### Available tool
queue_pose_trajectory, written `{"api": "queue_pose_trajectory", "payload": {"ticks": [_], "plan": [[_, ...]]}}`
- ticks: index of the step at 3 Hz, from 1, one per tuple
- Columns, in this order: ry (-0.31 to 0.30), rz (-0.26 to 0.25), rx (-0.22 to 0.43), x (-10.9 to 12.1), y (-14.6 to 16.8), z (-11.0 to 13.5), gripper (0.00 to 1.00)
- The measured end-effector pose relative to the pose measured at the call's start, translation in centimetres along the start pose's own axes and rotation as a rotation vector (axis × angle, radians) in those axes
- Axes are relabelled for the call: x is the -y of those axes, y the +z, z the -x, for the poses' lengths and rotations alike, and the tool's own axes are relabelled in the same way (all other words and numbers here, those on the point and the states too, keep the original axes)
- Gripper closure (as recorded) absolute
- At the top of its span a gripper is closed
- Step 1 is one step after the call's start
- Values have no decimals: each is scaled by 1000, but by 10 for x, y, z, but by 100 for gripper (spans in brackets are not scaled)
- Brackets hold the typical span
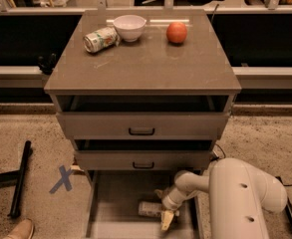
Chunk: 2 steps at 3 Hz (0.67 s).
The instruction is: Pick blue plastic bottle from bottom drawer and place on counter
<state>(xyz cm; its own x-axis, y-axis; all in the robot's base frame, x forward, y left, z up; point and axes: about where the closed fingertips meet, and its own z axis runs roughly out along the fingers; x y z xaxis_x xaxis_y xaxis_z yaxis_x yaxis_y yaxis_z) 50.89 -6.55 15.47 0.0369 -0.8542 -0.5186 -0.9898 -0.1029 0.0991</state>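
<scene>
The blue plastic bottle lies on its side on the floor of the open bottom drawer, near the middle. My gripper is low inside the drawer at the bottle's right end. It is open, with one finger behind the bottle and one pale fingertip in front of it. My white arm reaches in from the right. The counter is the glossy top of the cabinet above.
On the counter stand a dented green-and-white can, a white bowl and an orange-red fruit. The two upper drawers are slightly pulled out above my gripper. A blue tape X, a black bar and a shoe are on the floor at the left.
</scene>
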Motion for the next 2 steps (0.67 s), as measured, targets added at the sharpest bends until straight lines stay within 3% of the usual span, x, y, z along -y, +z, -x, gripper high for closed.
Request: {"api": "queue_pose_trajectory", "payload": {"ticks": [1, 2], "plan": [[9, 14, -8, 0, 10, -2, 16], [10, 28, -9, -2, 21, -3, 47]]}}
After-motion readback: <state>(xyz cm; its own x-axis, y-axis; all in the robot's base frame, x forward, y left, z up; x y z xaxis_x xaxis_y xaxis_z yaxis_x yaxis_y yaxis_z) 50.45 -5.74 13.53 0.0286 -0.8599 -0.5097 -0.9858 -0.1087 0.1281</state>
